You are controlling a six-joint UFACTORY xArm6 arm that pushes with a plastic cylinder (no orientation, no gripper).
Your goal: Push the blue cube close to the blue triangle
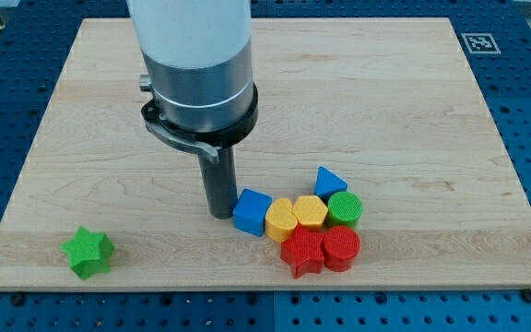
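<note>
The blue cube [251, 211] lies at the lower middle of the wooden board [385, 101]. My tip [220, 214] touches or nearly touches the cube's left side. The blue triangle [328, 181] sits to the cube's upper right, apart from it. Between them lie a yellow rounded block [280, 219] and a yellow hexagon [309, 212]; the cube touches the yellow rounded block. The arm's large grey and white body [196, 65] hangs over the board's upper left part.
A green cylinder [345, 208] sits below the blue triangle. A red star [302, 252] and a red cylinder [341, 248] lie below the yellow blocks. A green star [88, 252] lies alone at the lower left. A printed marker [479, 41] is at the board's top right corner.
</note>
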